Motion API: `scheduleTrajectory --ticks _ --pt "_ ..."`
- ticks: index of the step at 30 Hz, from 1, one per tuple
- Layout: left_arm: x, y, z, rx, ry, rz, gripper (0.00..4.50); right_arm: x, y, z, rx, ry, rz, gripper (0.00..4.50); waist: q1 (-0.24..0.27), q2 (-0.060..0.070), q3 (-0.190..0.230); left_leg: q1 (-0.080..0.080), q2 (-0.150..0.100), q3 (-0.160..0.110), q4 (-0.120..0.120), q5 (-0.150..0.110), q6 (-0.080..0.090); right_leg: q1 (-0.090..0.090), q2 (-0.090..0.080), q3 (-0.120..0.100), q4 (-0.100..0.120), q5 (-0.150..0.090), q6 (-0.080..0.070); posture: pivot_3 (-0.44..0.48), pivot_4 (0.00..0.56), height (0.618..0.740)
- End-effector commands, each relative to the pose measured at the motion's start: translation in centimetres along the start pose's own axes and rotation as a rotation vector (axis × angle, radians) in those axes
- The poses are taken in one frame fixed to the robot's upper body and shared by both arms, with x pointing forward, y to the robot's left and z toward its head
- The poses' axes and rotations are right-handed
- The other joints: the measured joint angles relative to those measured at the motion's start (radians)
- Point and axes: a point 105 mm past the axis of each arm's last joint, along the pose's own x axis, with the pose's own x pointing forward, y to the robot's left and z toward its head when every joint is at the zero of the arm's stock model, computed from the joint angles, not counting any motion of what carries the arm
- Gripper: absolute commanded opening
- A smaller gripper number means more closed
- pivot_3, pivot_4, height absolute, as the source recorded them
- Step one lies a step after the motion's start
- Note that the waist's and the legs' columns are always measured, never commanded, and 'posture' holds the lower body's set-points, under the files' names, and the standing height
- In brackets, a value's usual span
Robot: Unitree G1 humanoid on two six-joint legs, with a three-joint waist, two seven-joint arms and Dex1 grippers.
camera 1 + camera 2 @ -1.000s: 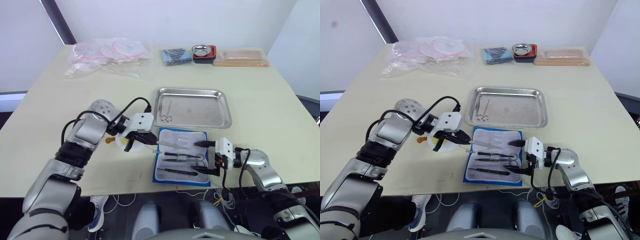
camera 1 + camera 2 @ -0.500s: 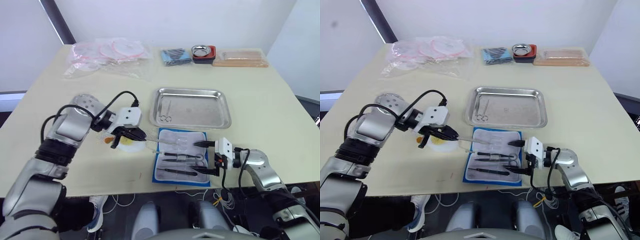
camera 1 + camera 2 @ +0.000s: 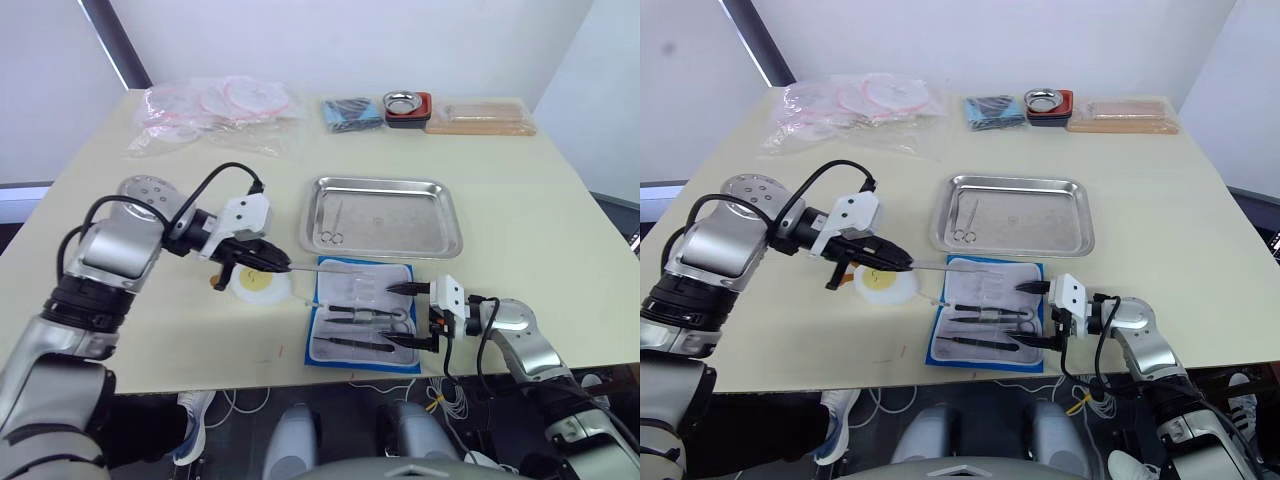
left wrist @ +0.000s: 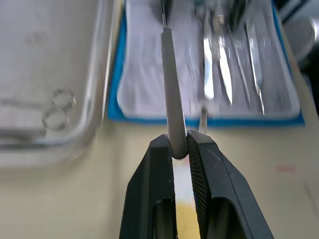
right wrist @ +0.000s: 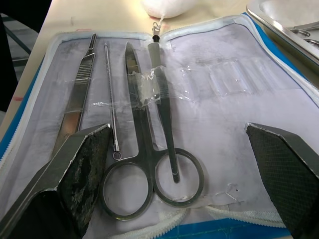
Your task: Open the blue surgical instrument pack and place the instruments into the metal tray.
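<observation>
Steel probe now drawn clear of the pack in the clamped left claw, ready for the tray; right claw wide open, empty, over remaining instruments.

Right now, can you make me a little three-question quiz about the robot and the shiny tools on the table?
1. True or false: the left gripper is shut on a slim grey metal instrument.
2. What already lies in the large shallow silver metal tray? A) ring-handled scissors B) a red bowl C) nothing
3. Fill in: the right gripper, fingers wide apart, hovers over the open bright-blue instrument pack, which lies on the ____ side of the tray, toward the robot.

Key: 1 true; 2 A; 3 near
</observation>
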Motion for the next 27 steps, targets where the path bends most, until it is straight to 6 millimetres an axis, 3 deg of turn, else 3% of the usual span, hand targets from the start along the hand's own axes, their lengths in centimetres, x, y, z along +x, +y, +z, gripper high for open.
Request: scheduleTrajectory --ticks 1,8,13,22,27 --pt "0.7 0.4 1.7 -0.021 -0.079 0.075 0.05 0.2 3.0 -5.5 0.174 0.177 0.062 4.50 -0.001 0.000 0.000 0.000 0.000 0.000 0.000 0.000 0.000 0.000 0.000 0.000 0.000 0.000 0.000 0.000 0.150 0.740" --pt "3.4 3.3 3.6 -0.157 -0.200 0.342 0.05 0.1 2.9 -5.6 0.172 0.182 0.061 4.50 0.000 -0.001 0.000 0.000 0.000 0.000 0.000 0.000 0.000 0.000 0.002 0.001 0.001 0.000 0.000 0.000 0.150 0.740" --pt "6.5 5.5 3.5 -0.229 -0.204 0.582 0.05 0.1 3.0 -5.6 0.175 0.179 0.052 4.50 0.001 -0.001 -0.001 0.001 0.000 -0.001 0.000 0.000 0.000 0.001 0.003 0.001 0.001 0.000 0.000 0.000 0.150 0.740" --pt "9.9 5.9 3.8 -0.519 -0.332 0.739 0.05 0.0 3.2 -5.7 0.181 0.176 0.037 4.50 0.001 -0.003 -0.003 0.007 0.000 -0.002 -0.001 0.000 0.000 0.008 0.003 0.002 0.001 0.000 0.000 0.000 0.150 0.740" --pt "11.0 6.1 3.3 -0.604 -0.312 0.820 0.05 0.0 3.3 -5.7 0.183 0.178 0.042 4.50 0.002 -0.004 -0.003 0.012 -0.001 -0.001 -0.003 0.000 0.000 0.011 0.003 0.003 0.000 0.000 0.000 0.000 0.150 0.740"
